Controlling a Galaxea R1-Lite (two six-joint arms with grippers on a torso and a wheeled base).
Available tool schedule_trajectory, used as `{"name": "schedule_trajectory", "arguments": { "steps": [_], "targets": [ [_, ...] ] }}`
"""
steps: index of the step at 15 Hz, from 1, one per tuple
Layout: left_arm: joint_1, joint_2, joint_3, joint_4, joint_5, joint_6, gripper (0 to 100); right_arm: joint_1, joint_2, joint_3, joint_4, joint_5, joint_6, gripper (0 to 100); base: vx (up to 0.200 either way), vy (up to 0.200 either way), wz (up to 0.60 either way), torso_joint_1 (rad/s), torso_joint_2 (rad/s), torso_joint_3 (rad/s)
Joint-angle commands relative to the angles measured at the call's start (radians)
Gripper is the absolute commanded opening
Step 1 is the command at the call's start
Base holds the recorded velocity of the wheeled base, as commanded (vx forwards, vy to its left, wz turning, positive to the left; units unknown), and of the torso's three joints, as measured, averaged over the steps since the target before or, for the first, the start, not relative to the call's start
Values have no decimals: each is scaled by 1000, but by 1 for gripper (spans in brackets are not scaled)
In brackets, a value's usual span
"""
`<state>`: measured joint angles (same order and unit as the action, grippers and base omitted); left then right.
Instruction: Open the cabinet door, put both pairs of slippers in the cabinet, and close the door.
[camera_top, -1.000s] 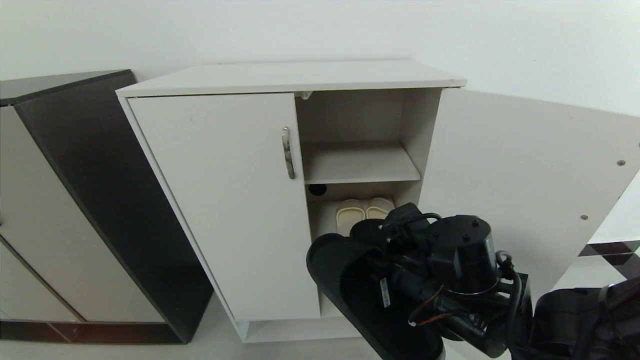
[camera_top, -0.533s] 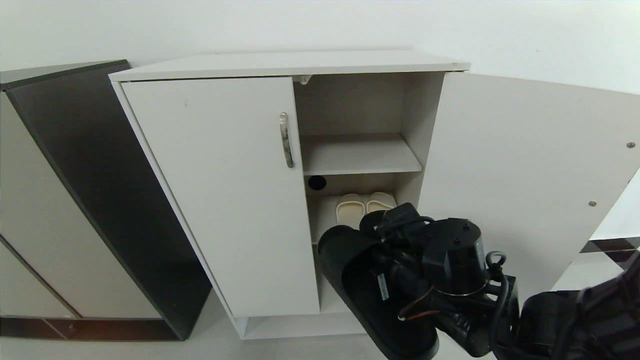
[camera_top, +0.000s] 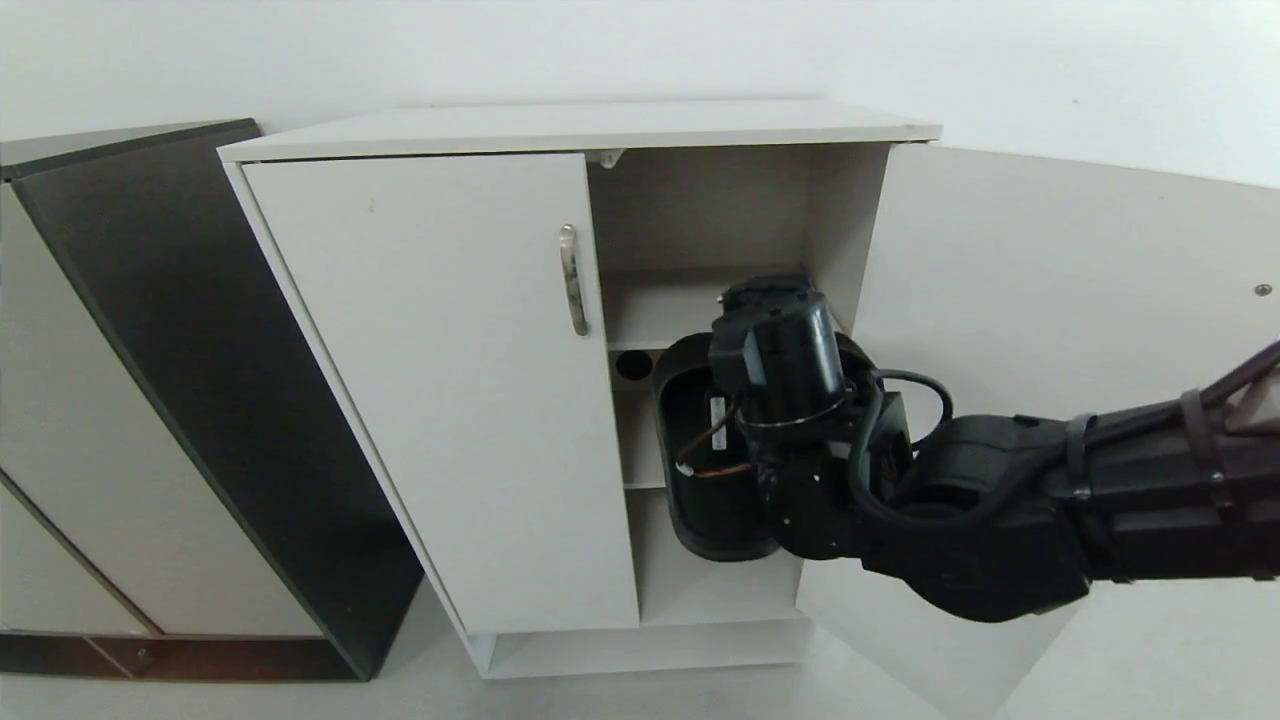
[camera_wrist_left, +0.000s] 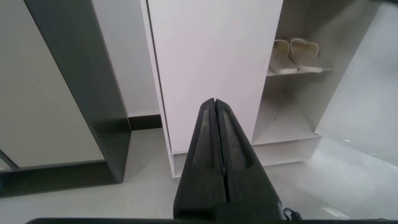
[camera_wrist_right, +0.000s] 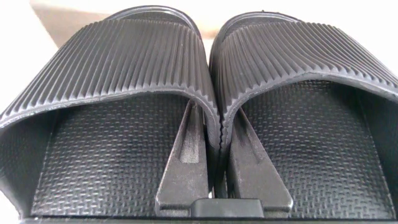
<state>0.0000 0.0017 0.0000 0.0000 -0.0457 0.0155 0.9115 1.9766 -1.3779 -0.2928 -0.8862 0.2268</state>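
Fingers of your left gripper were pressed flat together with nothing between them. That gripper hung well out in front of the cabinet, low over the pale floor and pointed toward the foot of the left door. The left door was closed, with its metal handle upright along the edge next to the opening.

Closer to the cabinet, your right gripper had the black slippers pinched as a pair. One of its fingers lay inside each slipper, under the ribbed straps, and the two touching inner side walls were clamped between them. From the head camera you could see the pair held roughly level at the mouth of the cabinet's open right half. In that view it reached from about the upper shelf down past the front edge of the lower shelf. Whether the slippers were inside the cabinet's front edge or just before it could not be told.

The right door stood wide open, out to the right of the cabinet.

Inside the right half, the cream slippers sat side by side on the lower shelf, touching each other, toward its back.

A dark cabinet stood just beside the cabinet's left side, and a plain white wall ran behind both.
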Motion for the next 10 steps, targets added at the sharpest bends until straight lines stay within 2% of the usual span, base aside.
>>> {"name": "schedule_trajectory", "arguments": {
  "steps": [1, 10],
  "targets": [
    [2, 0, 0, 0, 0, 0, 0, 1, 21, -142, 87, -28, 12, 0, 0, 0, 0, 0, 0, 0],
    [2, 0, 0, 0, 0, 0, 0, -8, 39, -110, 96, -17, 23, 0, 0, 0, 0, 0, 0, 0]
  ]
}}
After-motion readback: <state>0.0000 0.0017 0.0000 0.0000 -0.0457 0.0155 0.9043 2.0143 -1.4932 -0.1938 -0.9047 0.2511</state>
